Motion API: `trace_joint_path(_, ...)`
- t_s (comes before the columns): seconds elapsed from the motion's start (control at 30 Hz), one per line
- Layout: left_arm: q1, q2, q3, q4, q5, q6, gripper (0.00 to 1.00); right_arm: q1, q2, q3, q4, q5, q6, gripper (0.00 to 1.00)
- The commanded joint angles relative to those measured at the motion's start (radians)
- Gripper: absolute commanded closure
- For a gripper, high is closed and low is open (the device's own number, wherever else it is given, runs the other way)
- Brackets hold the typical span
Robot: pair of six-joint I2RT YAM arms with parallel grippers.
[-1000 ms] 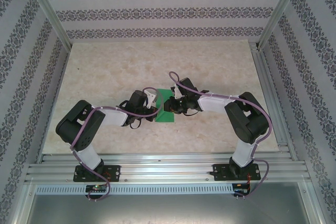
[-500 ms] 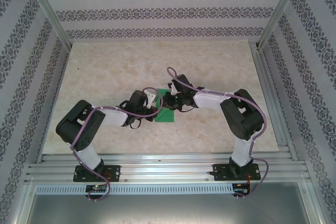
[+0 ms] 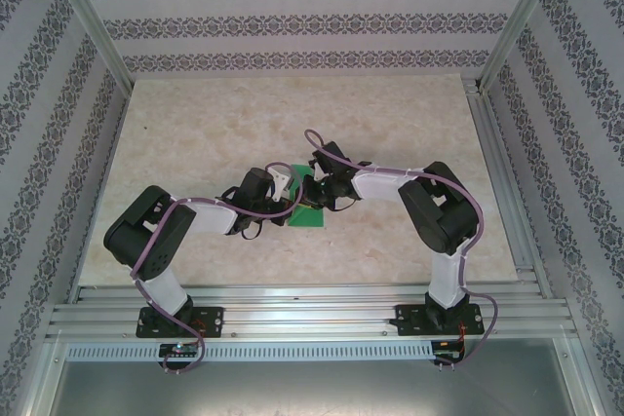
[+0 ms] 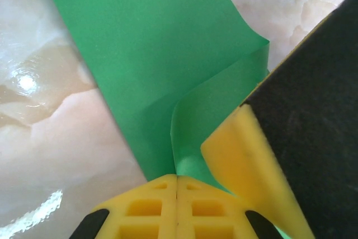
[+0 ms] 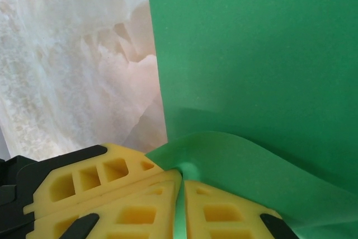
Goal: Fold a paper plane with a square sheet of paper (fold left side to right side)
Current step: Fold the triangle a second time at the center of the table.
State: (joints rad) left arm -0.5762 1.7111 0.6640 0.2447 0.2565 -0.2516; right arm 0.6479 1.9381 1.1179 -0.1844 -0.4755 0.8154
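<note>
Top view: bright-green sheet of paper (image 3: 310, 217) flat at the middle of the marble-patterned table (image 3: 195, 124), between two grippers that nearly meet over it. Left gripper (image 3: 291, 198) at the sheet's 9 o'clock edge, at the end of an arm reaching in from 7 o'clock. Right gripper (image 3: 318, 192) over the sheet's 2 o'clock part, at the end of an arm bent in from 5 o'clock. Much of the paper covered by both wrists.

Left wrist view: yellow fingers (image 4: 151, 211) pressed together at 6 o'clock, jaws closed on the sheet's near edge. Paper spread flat on the table toward 12 o'clock. Loose flap curled up off the flat part toward 3 o'clock, its upper corner free. One yellow fingertip of the right gripper (image 4: 246, 155) touching that flap at 4 o'clock, black body behind it.

Right wrist view: yellow fingers (image 5: 224, 216) at 6 o'clock, jaws closing on a raised, bowed fold of the paper, a green strip showing in the seam between them. Remainder of the sheet flat toward 1 o'clock; bare table toward 10 o'clock.
</note>
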Motion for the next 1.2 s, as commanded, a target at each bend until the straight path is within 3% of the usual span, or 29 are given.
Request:
trace_joint_path(0.0, 0.003, 0.028, -0.02, -0.008, -0.016, 0.02, 1.0, 0.01, 0.017, 0.018, -0.037, 0.028, 0.002, 0.88)
trace_joint_path(1.17, -0.011, 0.039, -0.023, -0.013, -0.028, 0.025, 1.0, 0.006, 0.074, -0.034, -0.077, 0.075, 0.001, 0.92)
